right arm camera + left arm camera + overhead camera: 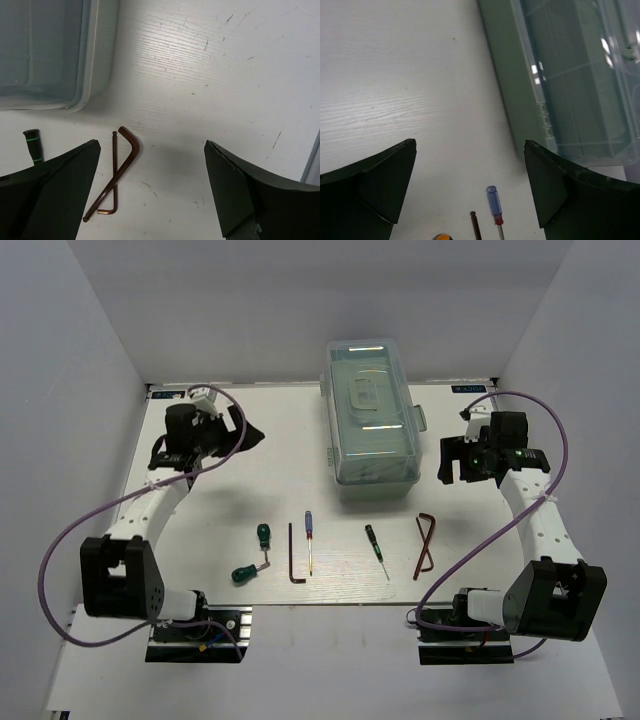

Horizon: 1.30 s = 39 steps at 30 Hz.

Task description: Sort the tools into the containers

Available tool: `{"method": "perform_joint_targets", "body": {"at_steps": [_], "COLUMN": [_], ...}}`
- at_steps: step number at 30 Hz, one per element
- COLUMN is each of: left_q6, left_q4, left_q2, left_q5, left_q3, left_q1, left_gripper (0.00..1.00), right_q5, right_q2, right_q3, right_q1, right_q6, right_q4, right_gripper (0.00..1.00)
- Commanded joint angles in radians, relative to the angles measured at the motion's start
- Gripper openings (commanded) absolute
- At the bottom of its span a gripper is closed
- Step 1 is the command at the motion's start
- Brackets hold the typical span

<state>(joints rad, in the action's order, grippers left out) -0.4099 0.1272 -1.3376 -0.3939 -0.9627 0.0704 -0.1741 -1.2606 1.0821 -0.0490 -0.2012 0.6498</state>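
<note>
At the back of the table (pixel 200 540), a pale green toolbox (pixel 370 410), lid shut. In front of it, tools lying flat in a row: two green screwdrivers (pixel 263 533), dark bent key (pixel 293 555), blue screwdriver (pixel 309 530), thin dark screwdriver (pixel 375 545), brown bent keys (pixel 425 545). Left gripper (pixel 470 145) and right gripper (pixel 150 145) spread wide, holding nothing.

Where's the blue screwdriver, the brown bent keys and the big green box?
blue screwdriver (pixel 492 200): left wrist view, on its blue handle.
brown bent keys (pixel 126 162): right wrist view, on one key's long arm.
green box (pixel 372 445): top view, on its see-through lid.
</note>
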Motion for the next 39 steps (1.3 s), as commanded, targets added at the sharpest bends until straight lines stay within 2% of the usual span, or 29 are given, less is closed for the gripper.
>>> {"method": "perform_joint_targets", "body": {"at_steps": [1,4,5,6,7,8,9,10,11,12,13,14,15,16,17,18,20,21,23,24,27,30,34,37,39], "left_q6": [-0.027,-0.027,-0.018,-0.018,-0.018,-0.018,-0.018,-0.018,-0.018,-0.018,-0.018,-0.030,-0.059,-0.078,-0.113,-0.113,-0.136,-0.136,-0.136,-0.136,-0.127,-0.127,-0.127,-0.127,-0.127], "left_q4": [-0.084,-0.072,-0.048,-0.037,-0.026,-0.017,-0.003,-0.003,-0.003,-0.003,-0.017,-0.030,-0.049,-0.110,-0.145,-0.178,-0.234,-0.235,-0.235,-0.235,-0.216,-0.216,-0.216,-0.216,-0.216], "left_q2": [-0.075,-0.194,-0.225,-0.256,-0.309,-0.334,-0.356,-0.373,-0.397,-0.397,-0.411,-0.411,-0.420,-0.420,-0.420,-0.420,-0.420,-0.420,-0.420,-0.420,-0.420,-0.400,-0.379,-0.370,-0.370], "left_q5": [-0.192,-0.258,-0.279,-0.280,-0.280,-0.289,-0.289,-0.289,-0.289,-0.280,-0.280,-0.280,-0.293,-0.302,-0.322,-0.335,-0.355,-0.355,-0.364,-0.364,-0.373,-0.359,-0.349,-0.338,-0.338], "left_q3": [-0.122,-0.266,-0.344,-0.381,-0.416,-0.447,-0.496,-0.513,-0.522,-0.522,-0.493,-0.493,-0.457,-0.432,-0.388,-0.371,-0.358,-0.358,-0.367,-0.367,-0.367,-0.358,-0.332,-0.323,-0.323], "left_q1": [0.012,0.037,0.049,0.066,0.075,0.084,0.094,0.110,0.120,0.135,0.135,0.149,0.149,0.158,0.170,0.170,0.195,0.195,0.206,0.215,0.224,0.224,0.233,0.233,0.233], "left_gripper": [0.98,0.80,0.67,0.57,0.44,0.19,0.08,0.00,0.00,0.00,0.00,0.00,0.24,0.39,0.62,0.71,0.80,0.81,0.82,0.82,0.82,0.82,0.82,0.82,0.82], "right_q5": [-0.018,-0.091,-0.100,-0.078,-0.067,-0.053,-0.045,-0.060,-0.080,-0.176,-0.215,-0.296,-0.380,-0.410,-0.470,-0.491,-0.557,-0.570,-0.600,-0.605,-0.555,-0.484,-0.326,-0.228,-0.137], "right_q2": [0.010,0.030,0.038,0.035,0.029,0.008,0.004,-0.003,0.000,0.006,0.007,-0.003,-0.035,-0.057,-0.145,-0.179,-0.296,-0.378,-0.498,-0.575,-0.718,-0.799,-0.829,-0.818,-0.809], "right_q3": [-0.008,-0.014,-0.017,-0.021,-0.004,0.015,0.057,0.100,0.145,0.166,0.229,0.251,0.280,0.312,0.429,0.468,0.602,0.751,0.850,0.984,1.112,1.179,1.190,1.155,1.145], "right_q1": [-0.006,-0.011,-0.011,-0.011,-0.009,-0.012,-0.014,-0.012,-0.011,-0.009,-0.003,0.006,0.012,0.032,0.046,0.076,0.129,0.152,0.188,0.199,0.253,0.310,0.363,0.391,0.409], "right_q6": [-0.009,-0.087,-0.143,-0.153,-0.138,-0.133,-0.127,-0.150,-0.162,-0.178,-0.210,-0.210,-0.199,-0.189,-0.135,-0.112,-0.051,0.059,0.190,0.279,0.452,0.516,0.519,0.519,0.511], "right_q4": [-0.007,-0.012,-0.012,-0.042,-0.045,-0.038,-0.027,-0.019,-0.024,-0.024,-0.048,-0.055,-0.062,-0.053,-0.050,-0.047,-0.050,-0.047,-0.062,-0.068,-0.142,-0.164,-0.145,-0.141,-0.118], "right_gripper": [0.91,0.91,0.91,0.82,0.41,0.21,0.03,0.00,0.00,0.00,0.03,0.18,0.32,0.46,0.74,0.81,0.90,0.90,0.90,0.90,0.90,0.90,0.72,0.66,0.66]}}
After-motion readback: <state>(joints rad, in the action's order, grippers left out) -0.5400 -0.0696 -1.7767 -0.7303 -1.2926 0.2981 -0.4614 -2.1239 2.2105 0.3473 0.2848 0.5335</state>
